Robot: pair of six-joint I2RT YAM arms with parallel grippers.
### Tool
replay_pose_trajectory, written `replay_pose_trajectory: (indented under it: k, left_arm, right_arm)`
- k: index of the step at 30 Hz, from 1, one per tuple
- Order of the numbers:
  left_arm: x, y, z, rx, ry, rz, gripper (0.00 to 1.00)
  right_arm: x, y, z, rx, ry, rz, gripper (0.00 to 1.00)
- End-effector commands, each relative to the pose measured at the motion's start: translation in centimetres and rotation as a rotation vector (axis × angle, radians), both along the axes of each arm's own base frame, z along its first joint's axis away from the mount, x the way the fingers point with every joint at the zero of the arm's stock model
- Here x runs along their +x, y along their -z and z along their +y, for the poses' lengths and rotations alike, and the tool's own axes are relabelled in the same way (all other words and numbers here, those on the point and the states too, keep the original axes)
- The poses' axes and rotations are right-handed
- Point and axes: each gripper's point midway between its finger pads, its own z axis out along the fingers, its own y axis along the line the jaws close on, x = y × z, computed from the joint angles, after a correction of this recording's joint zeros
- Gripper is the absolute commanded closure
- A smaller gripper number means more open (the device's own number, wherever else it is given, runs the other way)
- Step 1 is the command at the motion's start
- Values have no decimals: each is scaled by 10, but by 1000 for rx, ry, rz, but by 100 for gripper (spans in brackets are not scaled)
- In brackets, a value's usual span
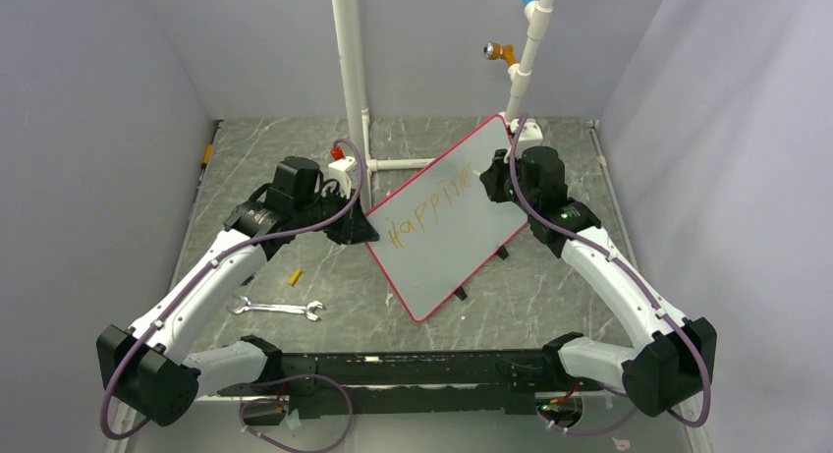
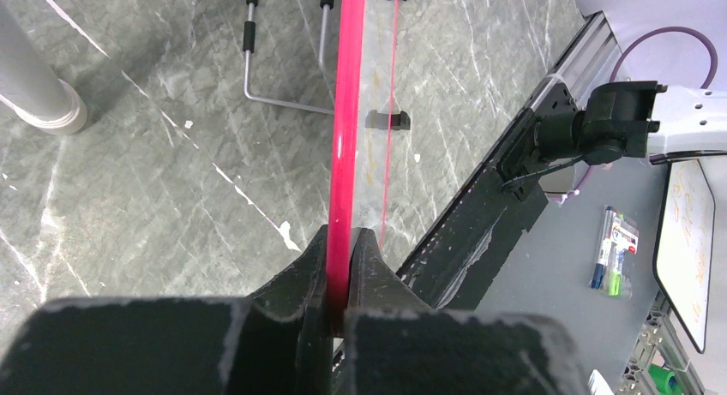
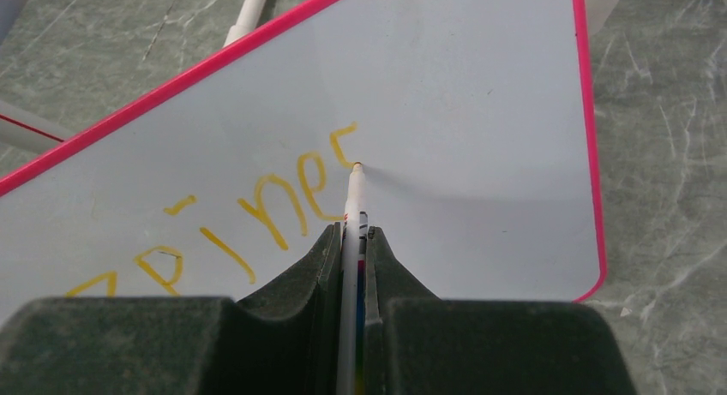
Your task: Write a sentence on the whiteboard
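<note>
- At table centre, the whiteboard (image 1: 454, 261) sits diagonally, its long axis running eight to two o'clock.
- Across it, the sentence (image 1: 429, 205) reads roughly "happine", with an s half-drawn; the later words look unwritten.
- At two o'clock, the right gripper (image 3: 352, 237) clenches a marker (image 3: 353, 198), its tip touching the board.
- At nine o'clock, the left gripper (image 2: 341, 241) clamps the whiteboard's edge.

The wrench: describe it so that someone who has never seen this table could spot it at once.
Start at the whiteboard, the big red-framed board tilted mid-table. Look to its near-left, beside the left arm and its white forearm, where the wrench lies flat. It is the only silvery, open-ended tool; the small yellow piece just beyond it is far shorter.
</note>
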Motion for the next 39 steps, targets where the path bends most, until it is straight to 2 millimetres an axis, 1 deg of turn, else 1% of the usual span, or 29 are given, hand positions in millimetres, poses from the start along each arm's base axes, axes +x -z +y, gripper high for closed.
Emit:
replay_pose_trajectory:
  k: [1,4,7,13,19,25,33,36,39]
  left_arm:
    - [43,12,37,245,-85,-241,100]
    - [43,14,37,247,-84,-238,100]
    - [44,14,37,248,-84,-238,100]
    - [45,14,37,249,-82,-234,100]
    - [46,15,37,254,-84,-233,100]
    - [48,16,37,262,-89,-232,100]
    - [48,16,39,266,-94,-234,100]
    - [47,16,38,264,-92,-233,100]
    - [47,16,39,264,-92,-233,100]
  right_arm:
    - [9,-5,-13,-11,62,-16,100]
    - [12,-2,-15,-17,71,-7,100]
    - [11,1,-14,-16,60,1,100]
    - [4,6,-8,-4,22,24,100]
    - [-6,2,-1,23,-30,28,100]
    - [-11,-11,3,42,-58,5,100]
    - [-25,-58,-16,73,10,-114,100]
    - [-25,-64,-27,70,64,-141,100]
    - [-17,-61,-36,50,115,-140,100]
